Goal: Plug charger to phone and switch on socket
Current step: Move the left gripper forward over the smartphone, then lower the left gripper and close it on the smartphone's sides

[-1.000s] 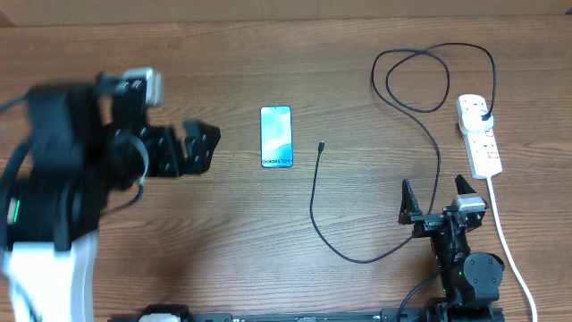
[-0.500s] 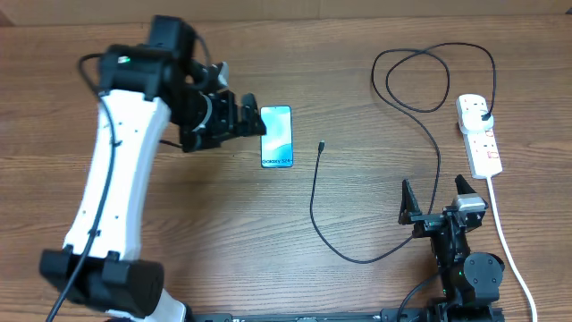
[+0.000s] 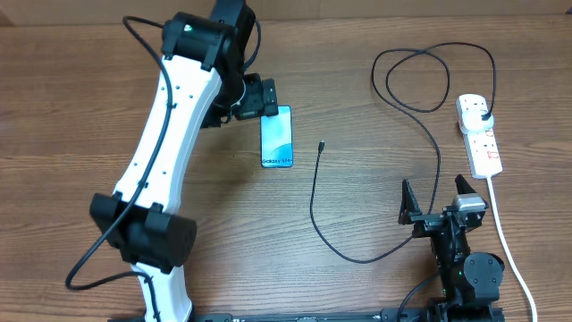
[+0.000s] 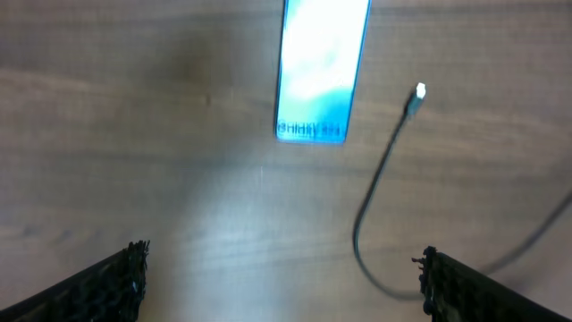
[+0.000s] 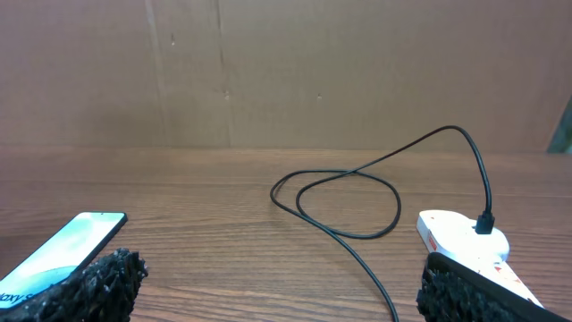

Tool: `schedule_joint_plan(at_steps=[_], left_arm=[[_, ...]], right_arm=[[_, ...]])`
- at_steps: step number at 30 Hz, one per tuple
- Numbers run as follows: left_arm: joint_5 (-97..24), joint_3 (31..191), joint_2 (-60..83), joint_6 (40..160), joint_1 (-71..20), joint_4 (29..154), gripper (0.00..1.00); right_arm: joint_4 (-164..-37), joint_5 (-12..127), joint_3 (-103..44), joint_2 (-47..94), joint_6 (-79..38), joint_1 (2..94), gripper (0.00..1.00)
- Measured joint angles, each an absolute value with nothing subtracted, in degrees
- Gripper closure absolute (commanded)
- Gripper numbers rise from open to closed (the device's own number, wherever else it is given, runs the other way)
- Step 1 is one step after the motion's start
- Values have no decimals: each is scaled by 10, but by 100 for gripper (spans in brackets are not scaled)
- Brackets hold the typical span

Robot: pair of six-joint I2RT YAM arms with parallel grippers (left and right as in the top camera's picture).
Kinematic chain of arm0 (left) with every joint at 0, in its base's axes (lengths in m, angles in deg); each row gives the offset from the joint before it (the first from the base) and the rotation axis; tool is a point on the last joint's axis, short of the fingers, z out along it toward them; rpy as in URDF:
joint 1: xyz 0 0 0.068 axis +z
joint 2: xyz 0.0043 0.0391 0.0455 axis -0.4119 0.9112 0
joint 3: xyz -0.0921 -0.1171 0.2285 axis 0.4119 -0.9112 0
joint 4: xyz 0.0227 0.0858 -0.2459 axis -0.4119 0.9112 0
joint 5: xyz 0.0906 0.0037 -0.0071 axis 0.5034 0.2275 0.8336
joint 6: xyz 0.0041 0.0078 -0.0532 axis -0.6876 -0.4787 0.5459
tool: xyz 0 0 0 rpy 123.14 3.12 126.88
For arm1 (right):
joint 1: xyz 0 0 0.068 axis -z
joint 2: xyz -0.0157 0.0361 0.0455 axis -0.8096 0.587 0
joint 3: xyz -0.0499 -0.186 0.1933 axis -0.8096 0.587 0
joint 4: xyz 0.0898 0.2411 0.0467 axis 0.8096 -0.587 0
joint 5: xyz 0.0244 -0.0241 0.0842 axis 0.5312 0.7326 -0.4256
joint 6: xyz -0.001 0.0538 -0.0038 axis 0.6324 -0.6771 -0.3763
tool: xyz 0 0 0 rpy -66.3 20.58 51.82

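Note:
The phone (image 3: 277, 137) lies flat mid-table, screen up; it also shows in the left wrist view (image 4: 322, 67) and the right wrist view (image 5: 63, 246). The charger cable (image 3: 315, 201) lies loose, its connector tip (image 3: 321, 145) just right of the phone and apart from it (image 4: 418, 92). The cable loops at the back (image 5: 349, 201) to its black plug (image 3: 485, 114) in the white socket strip (image 3: 481, 148). My left gripper (image 3: 262, 103) hovers open and empty at the phone's far left corner (image 4: 286, 282). My right gripper (image 3: 438, 201) rests open and empty near the front (image 5: 281, 286).
The strip's thick white cord (image 3: 509, 250) runs toward the front right edge past my right arm. My left arm (image 3: 170, 134) stretches across the left half of the wooden table (image 3: 208, 210). A cardboard wall (image 5: 286, 72) stands behind the table.
My left arm has swung from the left side toward the far middle, bringing its gripper beside the phone's far end. The right arm, phone and cable have not moved.

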State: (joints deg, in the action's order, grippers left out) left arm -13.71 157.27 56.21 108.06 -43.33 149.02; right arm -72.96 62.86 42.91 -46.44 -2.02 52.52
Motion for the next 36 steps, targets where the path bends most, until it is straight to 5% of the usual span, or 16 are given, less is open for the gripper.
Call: schedule_joint_plan(at_steps=[36], left_arm=[[-87, 1573, 789, 1089, -483, 1333, 0]], right_arm=[[-730, 629, 429, -464, -20, 525, 0]])
